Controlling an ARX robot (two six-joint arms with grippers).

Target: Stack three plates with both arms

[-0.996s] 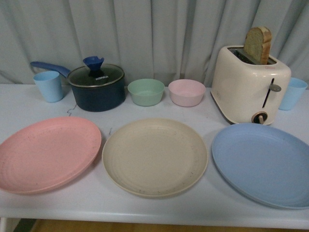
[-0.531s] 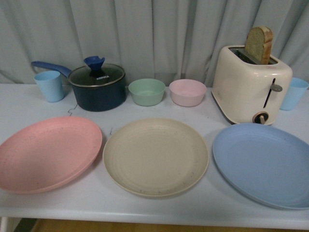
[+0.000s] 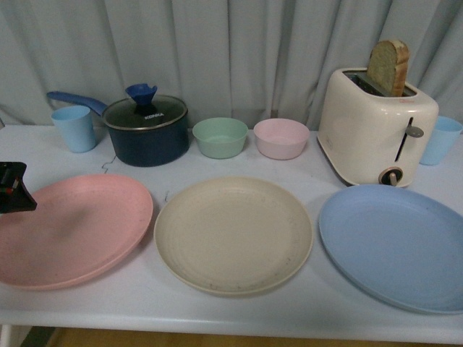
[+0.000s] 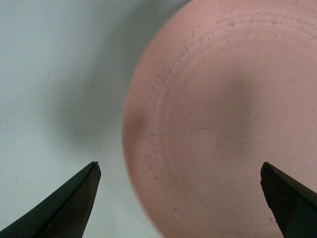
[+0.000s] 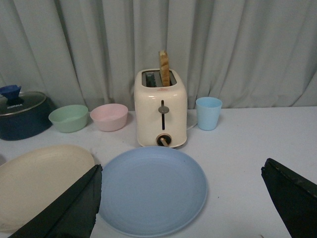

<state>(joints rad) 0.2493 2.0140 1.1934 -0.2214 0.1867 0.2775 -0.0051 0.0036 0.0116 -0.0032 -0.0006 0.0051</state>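
at the left edge of the front view, the left claw (image 3: 13, 186) is seen over the rim of the pink plate (image 3: 72, 228), spread wide and empty. the right claw (image 5: 181, 168) is likewise spread, facing the blue plate (image 3: 394, 242) at lower right. the beige plate (image 3: 233, 233) lies at centre, with nothing stacked yet. a flat rim could be missed, and the pink plate shoved into the beige one.

Left pincer (image 3: 11, 189) newly in view, above pink plate (image 3: 79, 231) edge
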